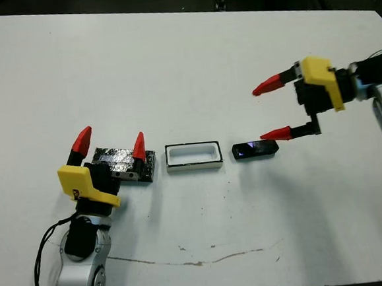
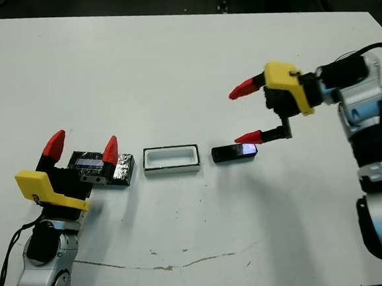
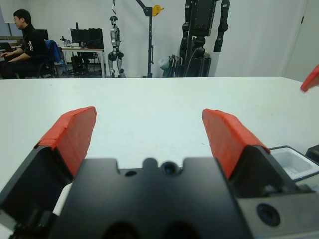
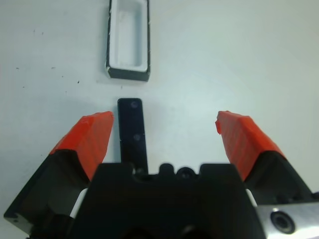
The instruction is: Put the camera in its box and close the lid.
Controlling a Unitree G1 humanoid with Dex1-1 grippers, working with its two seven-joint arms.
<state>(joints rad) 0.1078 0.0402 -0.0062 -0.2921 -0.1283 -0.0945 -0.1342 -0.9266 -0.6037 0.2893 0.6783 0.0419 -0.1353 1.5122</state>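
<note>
The white bench [image 1: 185, 64] is carrying a faint scuff line along its near edge; a person [image 3: 25, 45] is sitting at a desk beyond it. The box [image 1: 192, 157], white-walled and lying open, is serving as landmark. The camera [image 1: 254, 150] (bluish screen up) is lying just right of it; the wrinkled silvery lid [image 1: 121, 160] just left. The right gripper [image 1: 268, 110] is hovering over the camera, jaws spread. The left gripper [image 1: 110, 144] is standing over the lid, jaws spread.

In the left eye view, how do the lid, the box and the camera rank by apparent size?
1. lid, though partly hidden by the left gripper
2. box, nearly alike
3. camera, clearly smallest
</note>
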